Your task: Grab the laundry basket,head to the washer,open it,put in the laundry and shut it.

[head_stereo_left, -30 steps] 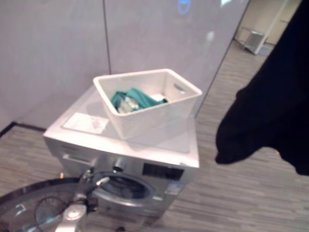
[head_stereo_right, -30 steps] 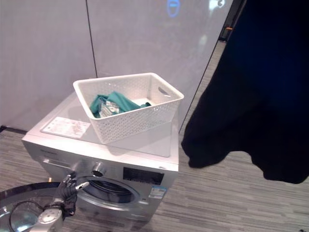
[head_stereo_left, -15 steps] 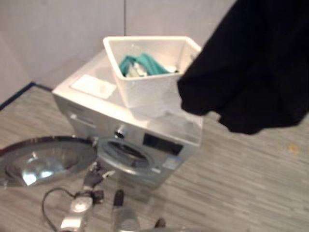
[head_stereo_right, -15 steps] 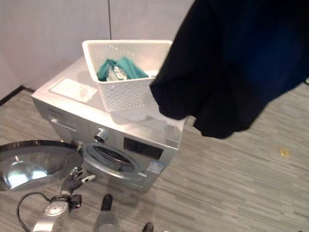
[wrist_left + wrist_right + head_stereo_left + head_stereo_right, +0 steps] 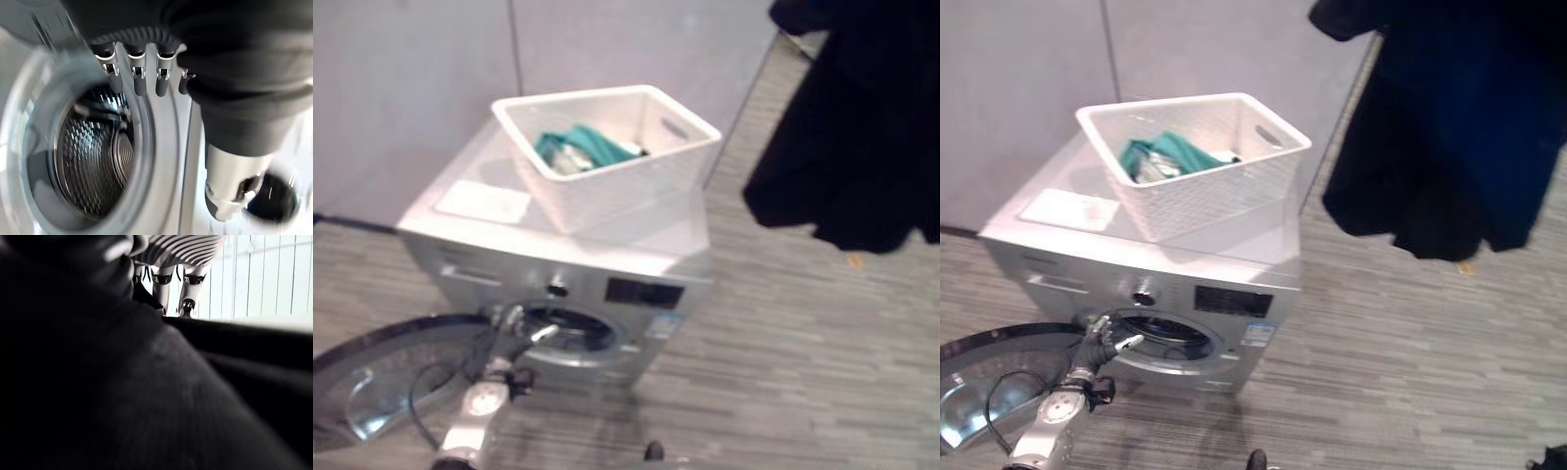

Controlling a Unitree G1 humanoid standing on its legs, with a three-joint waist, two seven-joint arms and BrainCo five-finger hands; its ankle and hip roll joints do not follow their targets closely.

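Basket: we see a white perforated plastic laundry basket, rectangular, on the washer top toward its rear right corner; teal laundry inside.
Washer: silver, boxy; round glass door swung wide open.
Left robot hand: fingers straight, grasping nothing, at the port rim; its wrist view reveals the ribbed steel drum.
Right robot hand: we see fingers curled on a hanging black garment.
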